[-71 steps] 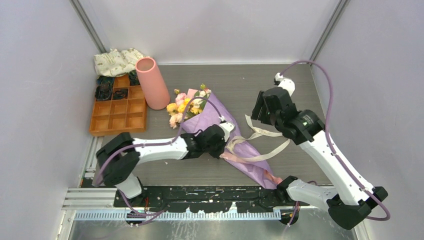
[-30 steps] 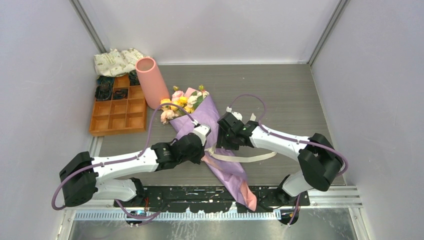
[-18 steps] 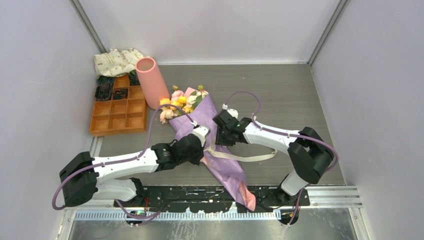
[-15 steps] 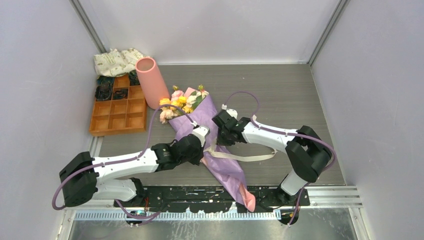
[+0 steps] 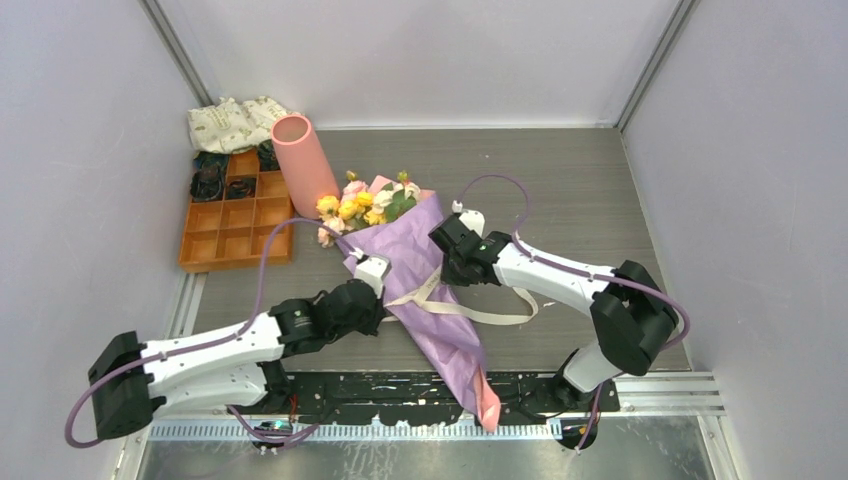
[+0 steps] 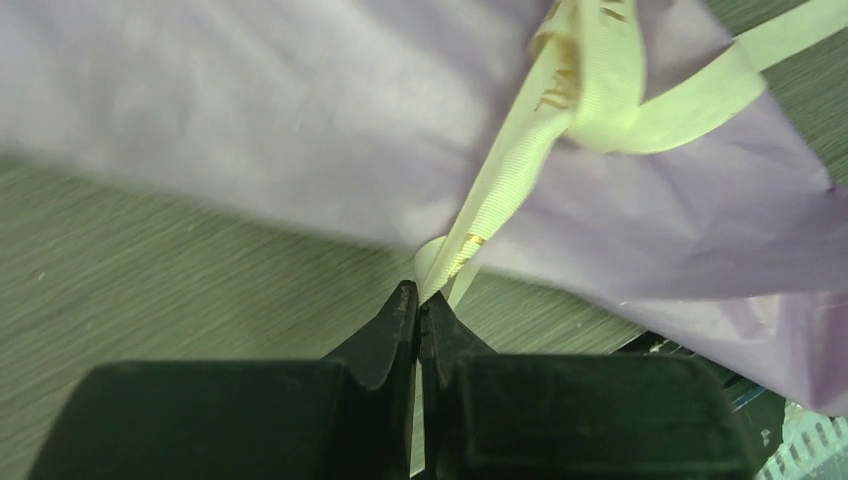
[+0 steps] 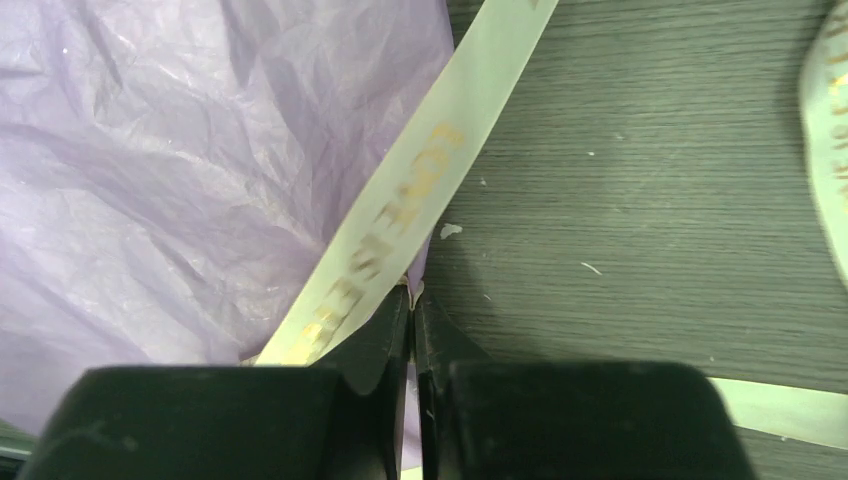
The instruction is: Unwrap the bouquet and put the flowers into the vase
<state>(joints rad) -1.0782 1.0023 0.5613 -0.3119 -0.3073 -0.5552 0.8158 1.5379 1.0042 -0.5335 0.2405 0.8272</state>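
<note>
pinching ribbon tail in left gripper; newly clamping other tail in right gripper, spread a moment ago; leaving bouquet lying between both grippers, still tied; likely ready for pulling knot apart

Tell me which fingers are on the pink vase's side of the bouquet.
The left arm's fingers, shut on the cream ribbon; the right arm's fingers are across the purple-wrapped bouquet.

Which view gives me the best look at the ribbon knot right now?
Left wrist: the knot sits close and large against the purple paper. The top view shows it only as a small crossing; the right wrist view shows just stretches of ribbon, no knot.
</note>
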